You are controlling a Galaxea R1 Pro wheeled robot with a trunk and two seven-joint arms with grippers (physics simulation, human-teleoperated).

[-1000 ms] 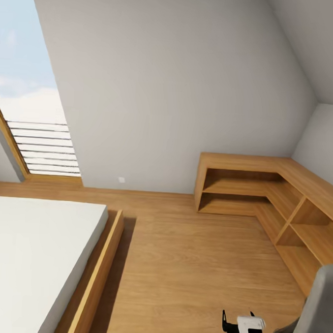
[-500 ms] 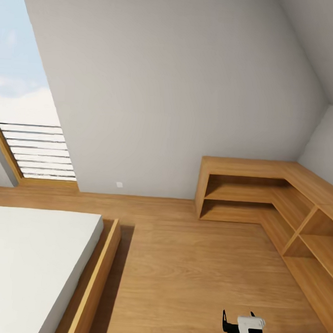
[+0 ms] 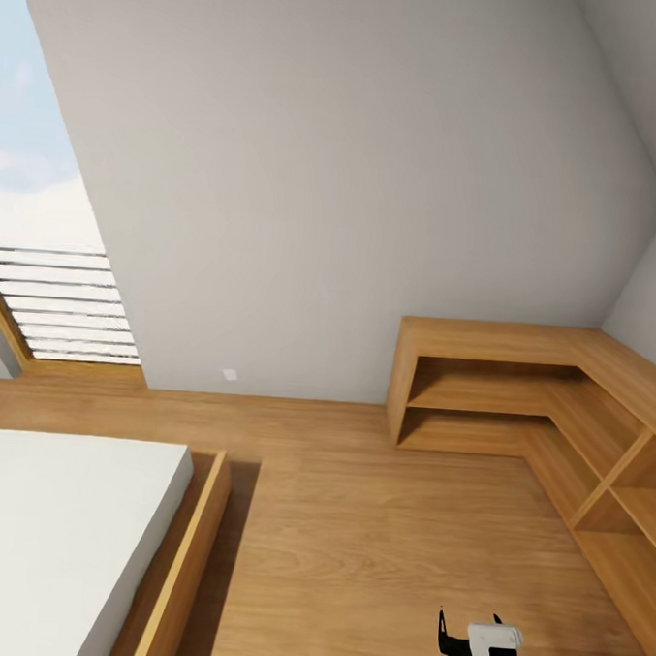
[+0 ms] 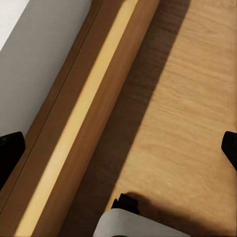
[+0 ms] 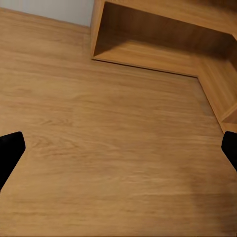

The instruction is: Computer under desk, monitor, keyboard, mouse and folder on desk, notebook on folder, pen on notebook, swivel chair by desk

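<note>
No readable text, label, brand, number or sign anywhere.

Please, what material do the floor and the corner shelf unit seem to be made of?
The floor looks like warm light-brown wood planks with a matte finish: long grain lines and plank seams show. The corner shelf unit looks like similar light wood, smooth and matte, with faint grain; since this is a render, it could equally be laminate.

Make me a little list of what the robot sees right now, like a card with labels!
Room: bedroom with a sloped white wall
Floor: light wood planks
Bed: white mattress in a wooden frame, at the left
Window: slanted, sky outside, slats low down
Shelves: low L-shaped wooden shelf unit in the right corner
Left gripper: open, above the bed frame's edge
Right gripper: open, above bare floor
</note>
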